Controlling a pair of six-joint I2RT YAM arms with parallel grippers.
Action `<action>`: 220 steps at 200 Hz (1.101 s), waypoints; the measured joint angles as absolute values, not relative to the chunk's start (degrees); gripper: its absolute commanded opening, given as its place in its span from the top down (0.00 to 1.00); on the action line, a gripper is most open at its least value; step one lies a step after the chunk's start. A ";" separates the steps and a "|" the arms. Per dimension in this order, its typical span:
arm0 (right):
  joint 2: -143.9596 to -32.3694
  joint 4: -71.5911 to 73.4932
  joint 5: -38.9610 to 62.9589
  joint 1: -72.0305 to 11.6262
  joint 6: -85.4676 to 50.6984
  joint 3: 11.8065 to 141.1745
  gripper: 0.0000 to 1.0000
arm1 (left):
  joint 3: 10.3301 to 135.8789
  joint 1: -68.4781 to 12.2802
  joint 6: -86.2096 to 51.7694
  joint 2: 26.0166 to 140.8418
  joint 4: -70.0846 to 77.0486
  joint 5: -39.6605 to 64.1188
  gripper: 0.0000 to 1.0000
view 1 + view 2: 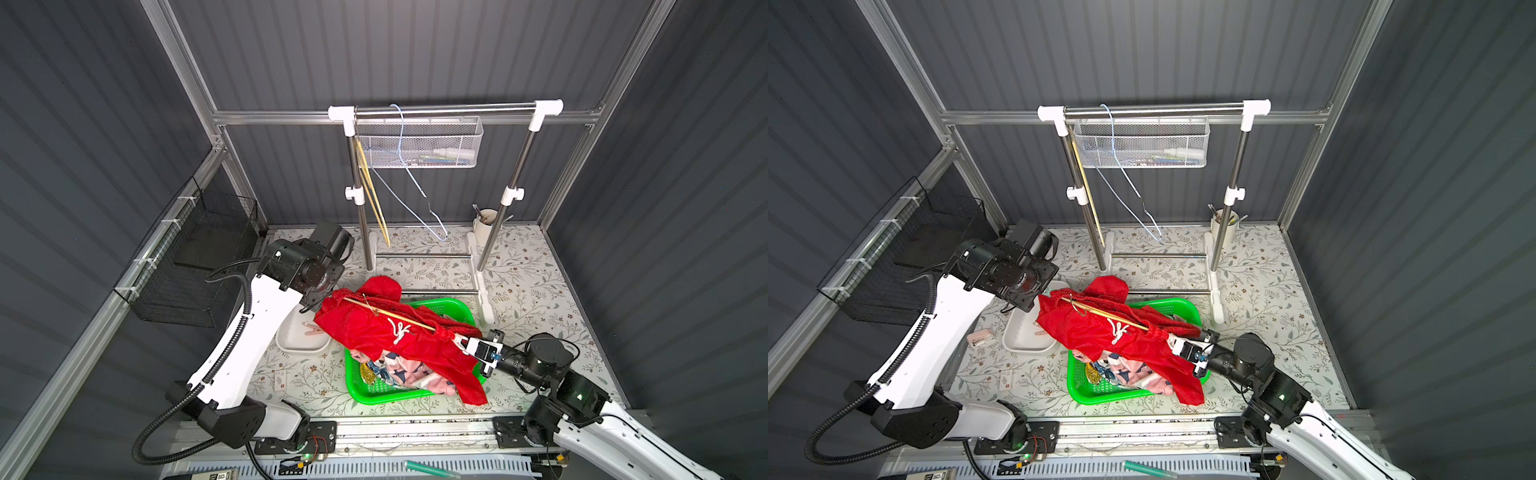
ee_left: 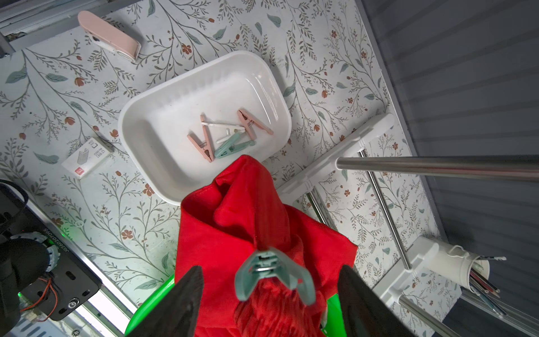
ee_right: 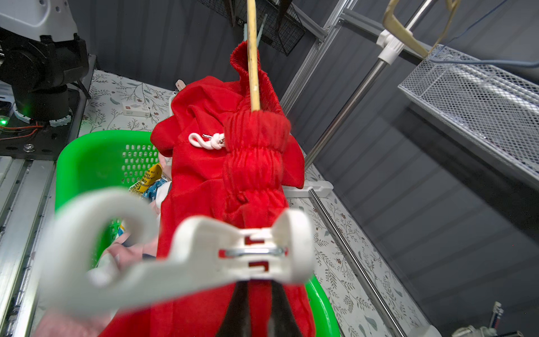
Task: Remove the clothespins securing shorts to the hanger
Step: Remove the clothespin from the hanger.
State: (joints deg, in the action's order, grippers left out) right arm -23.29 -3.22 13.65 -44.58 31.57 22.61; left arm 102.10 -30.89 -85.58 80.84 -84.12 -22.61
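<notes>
A black wire basket (image 1: 199,266) hangs on the frame off the left edge of the bench (image 1: 536,286). Just inside that edge the left gripper (image 2: 271,271) points down with its jaws spread wide. One dark finger (image 2: 186,300) stands on either side of a mint green clothespin (image 2: 274,274) without touching it, so this hand grips nothing. That pin is clipped upright on the gathered waistband of the red shorts (image 1: 374,332), at the left end of the wooden hanger (image 1: 395,316). Beside it, left of the bench's middle, sits a white tray (image 2: 175,116) holding loose clothespins (image 2: 227,137) in pink, mint and white. A fold of the red cloth overlaps the tray's rim. The hanger slants across above the green basket (image 1: 440,301), which stands toward the front edge at the bench's middle. The red shorts drape from the hanger over the basket, and their white drawstring (image 1: 399,332) is knotted at the front. In the basket, under the red cloth, lie the pink printed shorts (image 1: 415,374) and a white pair with yellow-blue print (image 1: 370,370). At the hanger's right end a white clothespin (image 3: 233,251) with a hooked tail is clipped across the waistband. The right gripper (image 3: 258,294) is closed tight right there. Its fingertips are hidden behind the pin, so I cannot tell whether they pinch the pin or the cloth. A drying rack (image 1: 444,109) stands along the back edge, with a white cup (image 1: 484,226) at the foot of its right post.
</notes>
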 measured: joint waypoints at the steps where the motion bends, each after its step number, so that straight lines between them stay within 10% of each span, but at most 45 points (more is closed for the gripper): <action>1: -23.29 -3.20 13.65 -44.60 31.57 22.59 1.00 | 102.00 -30.81 -85.58 80.84 -84.05 -22.52 0.28; 220: -25.61 1.37 13.56 -45.50 31.51 20.88 1.00 | 95.57 -26.04 -83.77 80.58 -76.60 -19.44 0.81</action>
